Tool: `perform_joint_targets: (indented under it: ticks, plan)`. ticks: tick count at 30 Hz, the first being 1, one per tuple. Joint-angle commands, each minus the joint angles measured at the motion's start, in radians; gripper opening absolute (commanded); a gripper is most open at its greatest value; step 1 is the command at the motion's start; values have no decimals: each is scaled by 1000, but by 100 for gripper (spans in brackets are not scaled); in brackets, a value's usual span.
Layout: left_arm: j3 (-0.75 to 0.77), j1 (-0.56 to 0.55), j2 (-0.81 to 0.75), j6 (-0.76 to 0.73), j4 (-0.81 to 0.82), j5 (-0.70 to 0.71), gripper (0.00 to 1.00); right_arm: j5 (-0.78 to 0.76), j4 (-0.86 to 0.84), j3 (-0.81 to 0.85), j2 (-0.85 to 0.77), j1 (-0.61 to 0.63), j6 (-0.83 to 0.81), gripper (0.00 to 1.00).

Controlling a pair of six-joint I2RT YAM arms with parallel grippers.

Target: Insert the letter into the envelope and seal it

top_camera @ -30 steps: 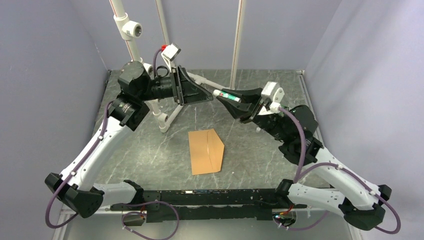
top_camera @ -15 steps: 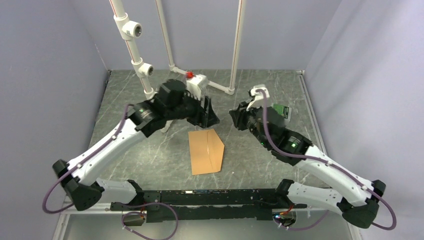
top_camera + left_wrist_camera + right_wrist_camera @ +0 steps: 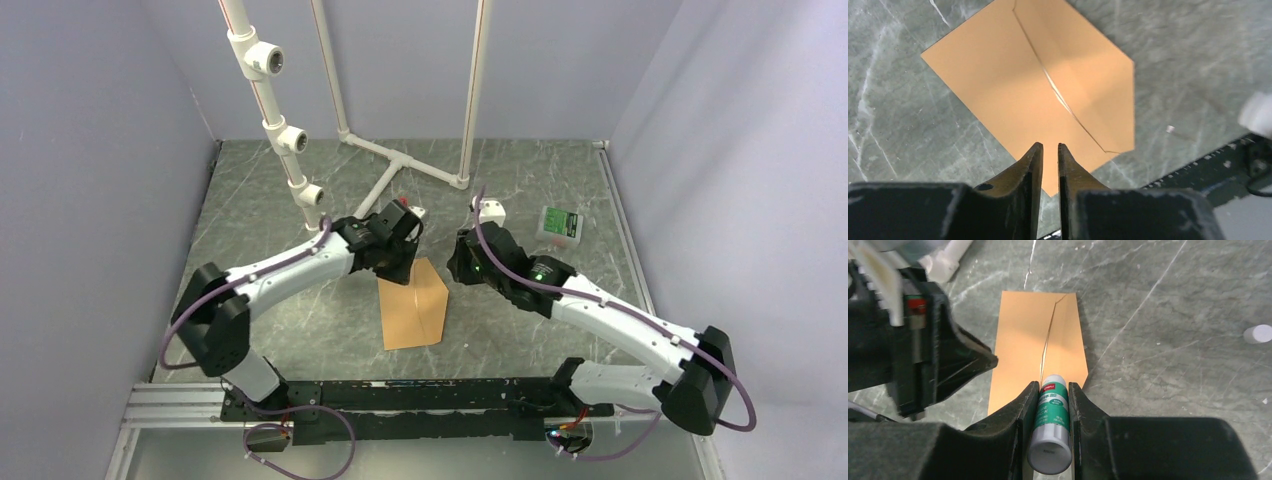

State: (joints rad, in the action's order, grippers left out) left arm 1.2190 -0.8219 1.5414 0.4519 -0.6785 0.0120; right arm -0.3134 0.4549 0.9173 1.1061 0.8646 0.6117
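At the middle of the dark green marbled table (image 3: 300, 300), lying flat: the kraft-brown paper envelope (image 3: 405, 310), long axis running away from the arm bases, pointed flap on the side toward the right arm. Looks unfolded and not yet stuck down, with a slightly raised seam between flap and body. No sign of the pale peach paper letter in any view. Presumably already inside, though impossible to confirm.

Hanging over the envelope's far end, the left gripper (image 3: 1049, 146), jaws narrowed to a thin slit with nothing caught between them. Just beside the flap side, the right gripper (image 3: 1054, 385), jaws pinching a green-and-white glue stick (image 3: 1050, 425), one end aimed down at the paper. Cannot tell whether capped.

A second ago, both up high over the far half of the table, tip to tip, left jaws spread wide at the stick's end. Now lower, but still well above the paper, at the envelope's far end; envelope itself unmoved. Reads as the mid-air handling finished and the sealing step about to begin — glue onto the flap first, then folding and pressing. Calls for the left fingertips pinning the thin paper, so that the stick's drag cannot slide it.

Off to the right, well apart: a small pale box with a green label (image 3: 560, 224) — and, in the right wrist view, a small white cylinder (image 3: 1257, 333), possibly a loose cap.
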Motion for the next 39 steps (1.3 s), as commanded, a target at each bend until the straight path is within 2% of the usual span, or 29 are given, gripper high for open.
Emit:
perform_joint_targets:
  ticks: [1, 3, 17, 21, 26, 31, 39]
  plan:
    - [4, 20, 100, 45, 31, 48, 19, 42, -63, -12, 46, -1, 30, 0]
    - [7, 40, 145, 50, 49, 19, 15, 45, -76, -27, 55, -1, 39, 0]
    - [140, 204, 432, 57, 34, -112, 11, 132, -192, -36, 201, 5, -1, 0]
    - [125, 224, 440, 61, 34, -136, 11, 166, -211, -1, 284, 24, -7, 0]
    - [84, 231, 450, 56, 7, -166, 3, 208, -188, 71, 417, 40, -21, 0]
    - [11, 260, 435, 66, 39, -222, 3, 282, -190, 138, 512, 42, -28, 0]
    - [-70, 296, 413, 48, 77, -290, 2, 245, -116, 225, 620, 57, -23, 0]
